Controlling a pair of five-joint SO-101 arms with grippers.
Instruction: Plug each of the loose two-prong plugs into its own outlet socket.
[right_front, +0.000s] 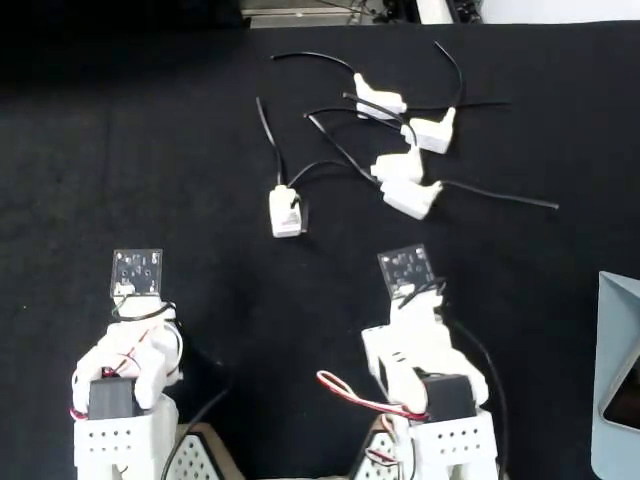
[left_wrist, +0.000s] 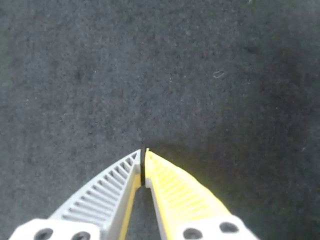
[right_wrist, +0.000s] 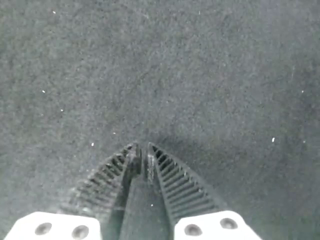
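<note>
Several white plug pieces with thin black cords lie in the far middle of the black mat. One plug (right_front: 286, 212) lies apart, nearest the arms. A cluster lies to its right: one plug (right_front: 380, 97) farthest back, another (right_front: 433, 131), a third (right_front: 398, 164), and one more (right_front: 412, 198). I cannot tell plugs from sockets. The left arm (right_front: 132, 352) is folded at the near left and the right arm (right_front: 425, 372) at the near right, both well short of the plugs. My left gripper (left_wrist: 144, 153) is shut over bare mat. My right gripper (right_wrist: 141, 148) is shut too, holding nothing.
A grey-blue box (right_front: 618, 380) stands at the right edge of the table beside the right arm. Red and black wires (right_front: 350, 393) loop at the right arm's base. The cords (right_front: 500, 195) trail outward from the cluster across the black mat (right_front: 120, 150).
</note>
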